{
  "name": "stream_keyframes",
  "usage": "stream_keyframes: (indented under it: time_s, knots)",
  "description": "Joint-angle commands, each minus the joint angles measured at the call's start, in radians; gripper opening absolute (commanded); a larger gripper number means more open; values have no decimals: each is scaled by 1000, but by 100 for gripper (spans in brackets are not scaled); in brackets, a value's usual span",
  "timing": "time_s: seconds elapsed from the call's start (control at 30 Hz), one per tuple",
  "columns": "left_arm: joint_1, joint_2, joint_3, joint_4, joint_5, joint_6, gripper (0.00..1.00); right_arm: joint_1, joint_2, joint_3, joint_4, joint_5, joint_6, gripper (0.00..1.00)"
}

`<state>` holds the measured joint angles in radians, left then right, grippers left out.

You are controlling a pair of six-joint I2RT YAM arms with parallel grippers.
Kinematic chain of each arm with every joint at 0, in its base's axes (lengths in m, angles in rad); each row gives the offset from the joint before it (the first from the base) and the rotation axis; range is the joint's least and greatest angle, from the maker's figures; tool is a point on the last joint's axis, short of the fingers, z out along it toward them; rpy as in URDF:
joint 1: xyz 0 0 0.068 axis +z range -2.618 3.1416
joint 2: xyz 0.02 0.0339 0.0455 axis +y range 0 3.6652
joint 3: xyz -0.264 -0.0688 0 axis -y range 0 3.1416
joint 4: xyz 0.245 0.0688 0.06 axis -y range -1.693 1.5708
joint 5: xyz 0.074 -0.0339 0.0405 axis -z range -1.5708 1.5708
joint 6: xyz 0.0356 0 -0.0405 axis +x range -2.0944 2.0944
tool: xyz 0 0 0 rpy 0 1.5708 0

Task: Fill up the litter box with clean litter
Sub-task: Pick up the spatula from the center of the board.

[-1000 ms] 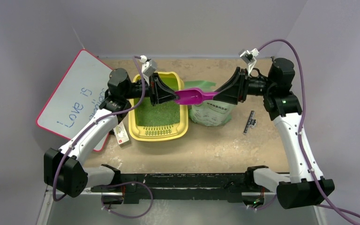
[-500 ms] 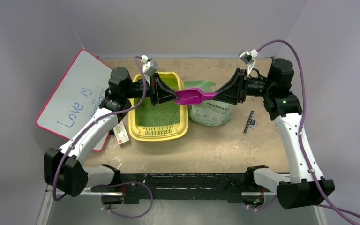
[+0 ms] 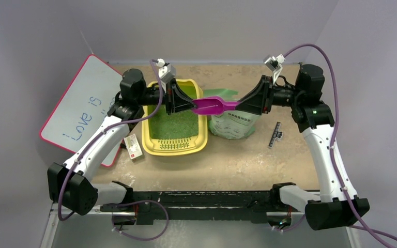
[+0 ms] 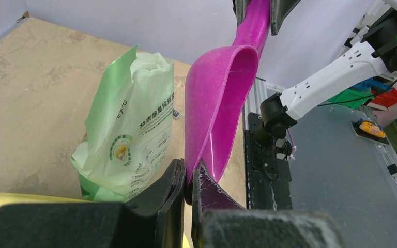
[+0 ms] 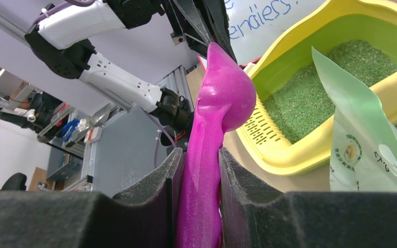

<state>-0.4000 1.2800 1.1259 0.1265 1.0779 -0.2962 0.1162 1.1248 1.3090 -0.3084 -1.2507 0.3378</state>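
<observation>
The litter box [image 3: 176, 146] holds a bed of clean litter [image 3: 178, 126]. Just above its right rim, the left gripper [image 3: 191, 107] is clamped on the bowl tip of the purple scoop [image 3: 210, 106]. To the right of the box, above the green bag [image 3: 232, 125], the right gripper [image 3: 238, 106] is pressed closed on the scoop's handle.

Sandy table [image 3: 238, 160] carries litter box [image 3: 176, 151], bag [image 3: 232, 125], whiteboard [image 3: 77, 111], ruler [image 3: 275, 135], carton [image 3: 133, 146].

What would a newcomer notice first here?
The magenta scoop, held in mid-air at both ends: the left end effector pinches its bowl lip, the right end effector clamps its handle. Below sit the yellow litter box, carrying green litter, and a pale green bag to its right.
</observation>
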Motion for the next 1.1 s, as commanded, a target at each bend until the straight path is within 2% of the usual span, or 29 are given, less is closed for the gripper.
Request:
stream_keyframes:
  time_s: [0.0, 0.07, 0.13, 0.2, 0.4, 0.43, 0.5, 0.53, 0.63, 0.77, 0.87, 1.07]
  knots:
    - [-5, 12, 63, -65, 5, 91, 0, 16, -23, 53, 6, -58, -3, 25]
    - [-5, 15, 70, -68, 4, 94, 0, 16, -24, 50, 5, -56, -1, 26]
    - [-5, 15, 72, -65, -6, 93, 0, 16, -29, 45, 5, -46, 2, 37]
    - [-5, 13, 72, -59, -11, 92, 0, 16, -35, 38, 11, -40, 3, 41]
    - [-5, 15, 71, -56, -15, 88, 0, 16, -45, 23, 16, -46, 9, 23]
    - [-5, 15, 71, -55, -19, 88, 0, 16, -47, 21, 15, -46, 8, 25]
    - [-5, 13, 70, -49, -26, 85, 0, 16, -52, 19, 14, -42, 9, 42]
    - [-5, 13, 68, -45, -26, 83, 0, 16, -54, 18, 15, -38, 9, 46]
    - [-5, 12, 64, -38, -27, 79, 0, 16, -59, 16, 17, -38, 9, 49]
    - [-5, 9, 59, -35, -27, 74, 0, 16, -56, 17, 18, -41, 10, 43]
    - [-5, 7, 56, -23, -25, 66, 0, 16, -56, 16, 11, -26, 3, 61]
    - [-5, 3, 52, -11, -20, 57, 0, 16, -57, 14, -14, -8, -20, 52]
